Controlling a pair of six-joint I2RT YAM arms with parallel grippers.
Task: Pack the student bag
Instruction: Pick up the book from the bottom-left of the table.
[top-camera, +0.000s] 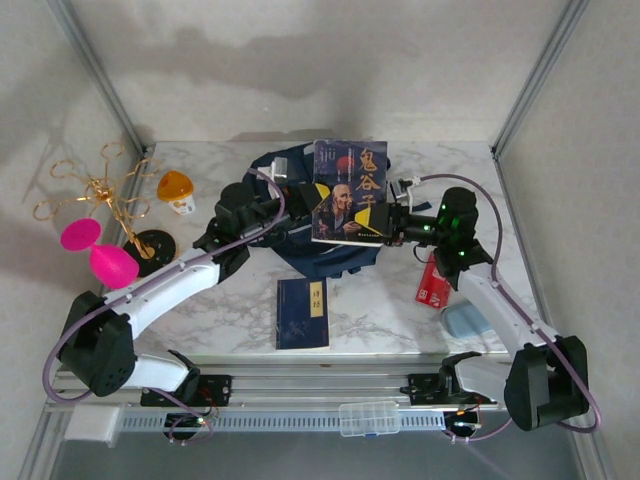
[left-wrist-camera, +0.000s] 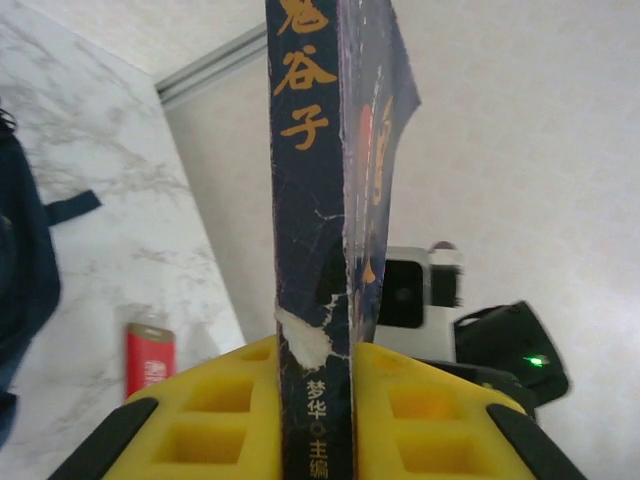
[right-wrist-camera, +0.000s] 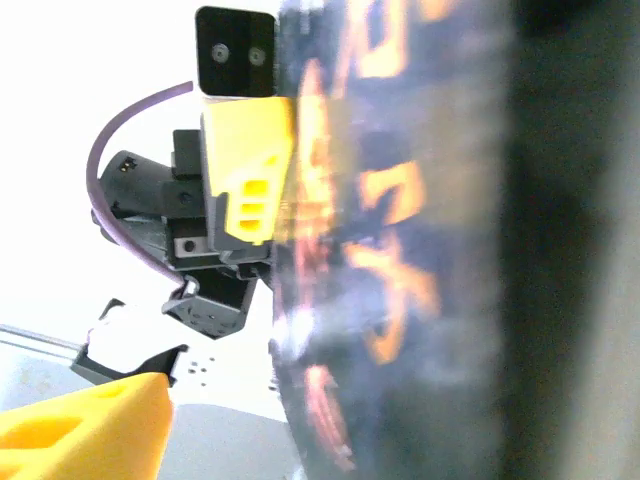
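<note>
At the left of the table stand a gold wire rack and an orange-lidded cup. The left hand is clamped tight on the lower spine of a dark blue book with orange characters, its yellow fingers pressed against both covers and holding the book upright in the air. The student bag lies on the table at centre, directly under the raised book. A thin blue booklet lies flat nearer the arms. The right hand meets the book's right edge. One of its yellow fingers stands off from the cover and the other is hidden, and the hand does not yet grip the book. A red packet lies beside the right arm.
</note>
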